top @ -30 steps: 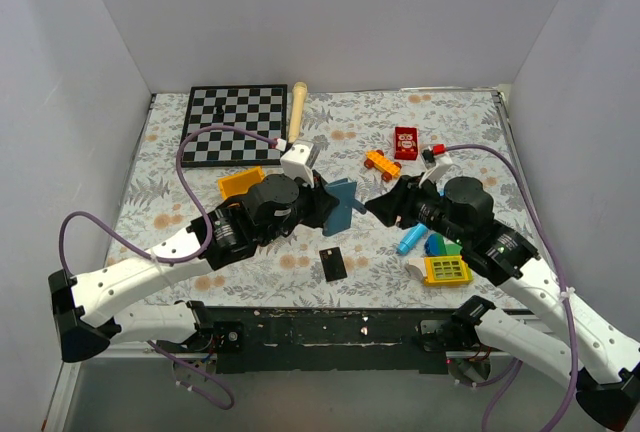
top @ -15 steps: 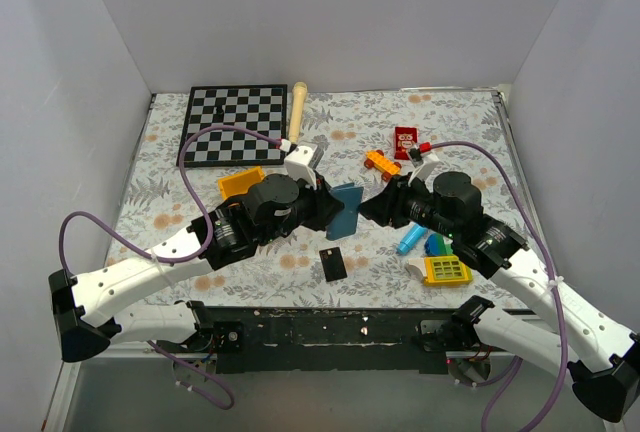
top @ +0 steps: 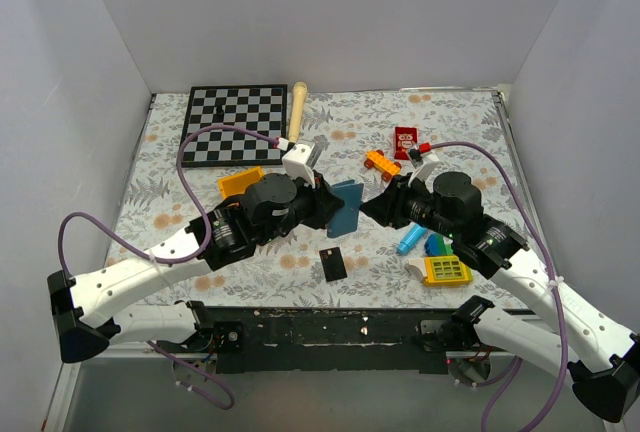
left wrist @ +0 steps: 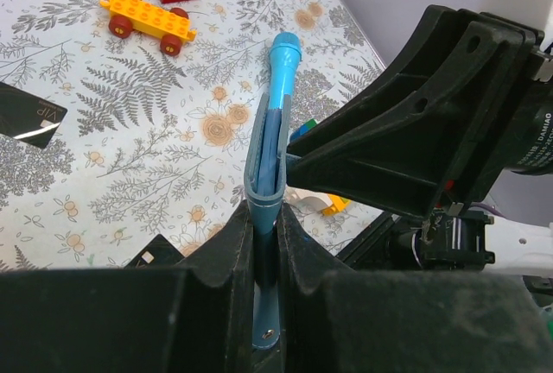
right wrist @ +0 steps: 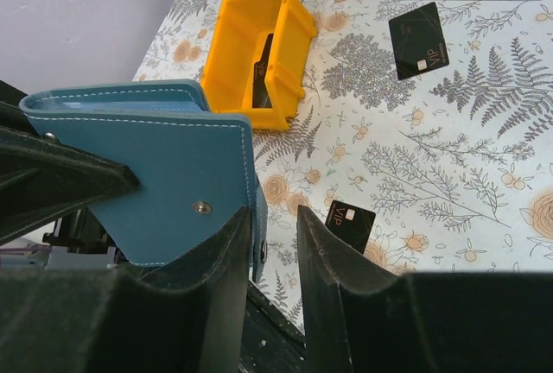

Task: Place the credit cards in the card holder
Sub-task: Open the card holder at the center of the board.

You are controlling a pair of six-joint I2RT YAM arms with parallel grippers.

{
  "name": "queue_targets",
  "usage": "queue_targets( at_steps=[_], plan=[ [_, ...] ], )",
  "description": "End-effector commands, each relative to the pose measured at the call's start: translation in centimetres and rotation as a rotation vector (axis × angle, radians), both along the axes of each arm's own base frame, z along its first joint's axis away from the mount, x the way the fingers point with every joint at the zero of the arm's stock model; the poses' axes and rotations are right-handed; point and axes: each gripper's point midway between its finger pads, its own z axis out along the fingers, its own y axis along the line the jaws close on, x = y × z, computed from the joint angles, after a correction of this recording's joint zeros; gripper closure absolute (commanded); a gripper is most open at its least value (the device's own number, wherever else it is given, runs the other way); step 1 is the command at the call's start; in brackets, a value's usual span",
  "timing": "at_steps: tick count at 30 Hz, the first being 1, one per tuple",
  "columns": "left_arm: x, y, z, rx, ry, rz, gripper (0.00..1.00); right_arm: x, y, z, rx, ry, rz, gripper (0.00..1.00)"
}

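The right gripper (top: 372, 209) has slid in against the flat, stitched slate-blue card holder (top: 346, 207), its jaws narrower now but still parted astride the holder's free edge; the left gripper (left wrist: 266, 243) stays clamped on the holder's left edge, keeping it upright in the air; two glossy black credit cards (right wrist: 418, 41) lie flat on the floral tablecloth (top: 160, 167) near the holder, apart from each other.

— What stands around you?
— Plain pale grey walls (top: 330, 12) on my left, my right and the far side. The light on them is soft and even.
— And beneath you?
— A white tablecloth (top: 470, 117) printed with grey ferns and orange flowers. A black rail (top: 330, 330) runs along the near edge.
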Motion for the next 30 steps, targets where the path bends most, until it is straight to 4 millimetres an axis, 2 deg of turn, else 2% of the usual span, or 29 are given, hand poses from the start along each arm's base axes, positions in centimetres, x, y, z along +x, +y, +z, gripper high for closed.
queue_targets(
  at_steps=[1, 4, 6, 9, 12, 14, 15, 17, 19, 21, 24, 25, 30],
  plan=[
    [0.2, 0.8, 3.4, -0.076, -0.051, 0.029, 1.00, 0.1, 0.1, 1.3, 0.028, -0.036, 0.005, 0.64],
    [0.2, 0.8, 3.2, -0.071, -0.050, 0.031, 1.00, 0.2, 0.0, 1.4, 0.028, -0.041, -0.001, 0.69],
    [0.2, 0.9, 3.2, -0.072, -0.050, 0.033, 1.00, 0.2, -0.1, 1.4, 0.027, -0.041, -0.004, 0.76],
    [0.3, 0.9, 2.9, -0.067, -0.046, 0.036, 1.00, 0.3, -0.3, 1.3, 0.018, -0.039, -0.015, 0.97],
    [1.0, 1.6, 2.2, -0.044, -0.028, 0.094, 1.00, 1.1, -1.0, 1.3, -0.015, -0.020, -0.075, 0.99],
    [2.8, 3.2, 0.6, -0.010, 0.042, 0.186, 0.89, 1.9, -2.2, 1.0, -0.078, 0.004, -0.149, 0.99],
    [3.6, 4.1, -0.5, 0.002, 0.097, 0.228, 0.69, 2.3, -2.9, 0.8, -0.110, 0.014, -0.190, 0.99],
    [4.5, 5.1, -2.4, 0.013, 0.191, 0.265, 0.46, 2.8, -3.9, 0.9, -0.152, 0.021, -0.247, 0.99],
    [4.9, 6.2, -3.4, 0.031, 0.223, 0.301, 0.34, 2.9, -4.4, 1.3, -0.177, 0.023, -0.266, 0.99],
    [4.9, 7.0, -3.6, 0.045, 0.220, 0.322, 0.29, 2.5, -3.9, 1.8, -0.183, 0.023, -0.223, 0.99],
    [4.9, 7.4, -3.4, 0.048, 0.208, 0.328, 0.27, 0.2, -0.5, 3.6, -0.099, -0.020, 0.027, 0.99],
    [4.9, 7.4, -3.4, 0.045, 0.207, 0.328, 0.27, -0.2, 0.1, 3.8, -0.081, -0.023, 0.070, 0.99],
    [4.8, 6.6, -3.7, 0.025, 0.217, 0.297, 0.26, 0.3, 0.3, 2.7, -0.090, 0.020, 0.048, 0.99]
  ],
)
